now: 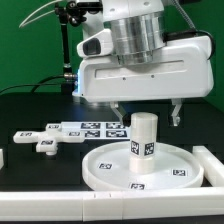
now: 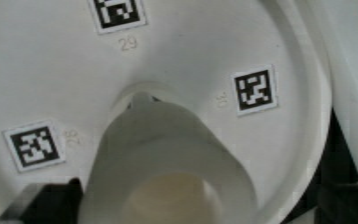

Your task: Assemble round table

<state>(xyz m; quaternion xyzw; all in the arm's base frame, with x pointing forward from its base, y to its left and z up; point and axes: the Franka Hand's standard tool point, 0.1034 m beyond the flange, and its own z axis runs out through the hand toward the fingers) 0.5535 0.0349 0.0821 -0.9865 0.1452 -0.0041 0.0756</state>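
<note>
The large rimmed round disc [image 1: 105, 168] lies flat on the black table at the front. The short thick cylinder leg [image 1: 145, 140] stands upright on the middle of the disc, its tag facing the camera. My gripper [image 1: 147, 113] hangs right above the leg, open, with one finger on each side of the leg's top and a clear gap only on the right side. In the wrist view the leg [image 2: 167, 165] shows from above on the disc [image 2: 194, 70], between my dark fingers [image 2: 37, 205]. The cross-shaped four-armed piece [image 1: 45, 143] lies on the table at the exterior view's left.
The marker board [image 1: 85, 127] lies flat behind the disc at the left. A white rail block [image 1: 212, 165] stands by the disc at the exterior view's right, and another [image 1: 60, 207] runs along the front edge. A green wall is behind.
</note>
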